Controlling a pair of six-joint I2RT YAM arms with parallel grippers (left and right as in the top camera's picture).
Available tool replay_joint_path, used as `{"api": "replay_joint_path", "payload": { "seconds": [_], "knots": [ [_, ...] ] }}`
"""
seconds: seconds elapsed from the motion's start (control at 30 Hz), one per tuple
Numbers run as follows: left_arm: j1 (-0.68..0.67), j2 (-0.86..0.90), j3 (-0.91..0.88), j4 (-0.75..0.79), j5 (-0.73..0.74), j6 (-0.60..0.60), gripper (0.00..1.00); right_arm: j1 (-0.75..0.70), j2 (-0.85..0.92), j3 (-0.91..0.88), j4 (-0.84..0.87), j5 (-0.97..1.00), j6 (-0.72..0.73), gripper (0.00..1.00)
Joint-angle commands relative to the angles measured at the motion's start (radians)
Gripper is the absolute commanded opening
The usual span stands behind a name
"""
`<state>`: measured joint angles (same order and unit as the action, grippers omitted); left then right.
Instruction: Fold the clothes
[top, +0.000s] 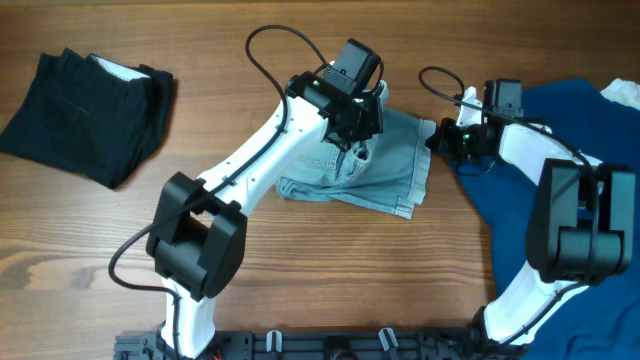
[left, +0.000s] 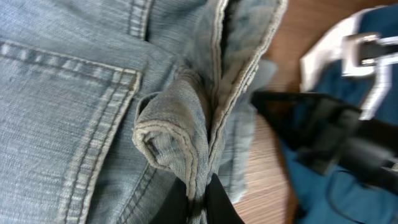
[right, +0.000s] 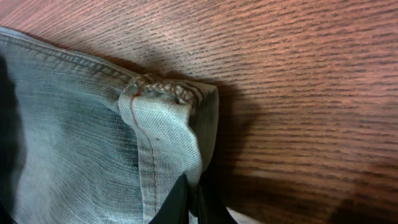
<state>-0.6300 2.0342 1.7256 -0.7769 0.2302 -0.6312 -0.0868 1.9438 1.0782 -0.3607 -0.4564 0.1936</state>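
Left hand (top: 353, 146) clamped, right hand (top: 436, 136) clamped

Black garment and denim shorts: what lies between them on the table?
Overhead view: only bare wooden table lies between the black garment and the denim shorts; the left arm's white link crosses above that stretch.

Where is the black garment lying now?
In the overhead view, the black garment lies at the far left, apart from the denim shorts at the centre.

Washed denim shorts (top: 385, 165) (stitched seams), matt wood-grain table (top: 300, 270)
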Motion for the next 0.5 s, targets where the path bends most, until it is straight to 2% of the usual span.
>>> {"api": "replay_joint_path", "payload": {
  "seconds": [0.0, 0.1, 0.23, 0.27, 0.3, 0.33, 0.4, 0.47],
  "knots": [
    [-0.033, -0.045, 0.016, 0.080, 0.141, -0.010, 0.04, 0.005, 0.009, -0.058, 0.009, 0.033, 0.048, 0.04],
    [-0.070, -0.042, 0.016, 0.082, 0.138, -0.013, 0.04, 0.005, 0.029, -0.058, 0.009, 0.042, 0.053, 0.04],
    [-0.138, -0.031, 0.016, 0.106, 0.003, -0.012, 0.06, 0.005, 0.029, -0.058, 0.005, 0.038, 0.052, 0.04],
    [-0.153, -0.026, 0.016, 0.115, -0.003, -0.005, 0.43, 0.005, 0.029, -0.058, 0.005, 0.038, 0.053, 0.17],
    [-0.155, -0.025, 0.016, 0.106, -0.024, -0.004, 0.47, 0.005, 0.029, -0.058, 0.002, 0.037, 0.053, 0.38],
    [-0.155, -0.026, 0.016, 0.090, -0.063, -0.001, 0.50, 0.003, 0.027, -0.057, -0.007, 0.033, 0.052, 0.49],
    [-0.127, -0.032, 0.016, 0.054, -0.116, 0.046, 0.57, -0.014, 0.002, -0.052, -0.039, 0.030, 0.047, 0.59],
    [-0.061, -0.043, 0.016, 0.000, -0.132, 0.077, 0.58, -0.051, -0.067, -0.039, -0.089, 0.031, 0.039, 0.61]
  ]
}}
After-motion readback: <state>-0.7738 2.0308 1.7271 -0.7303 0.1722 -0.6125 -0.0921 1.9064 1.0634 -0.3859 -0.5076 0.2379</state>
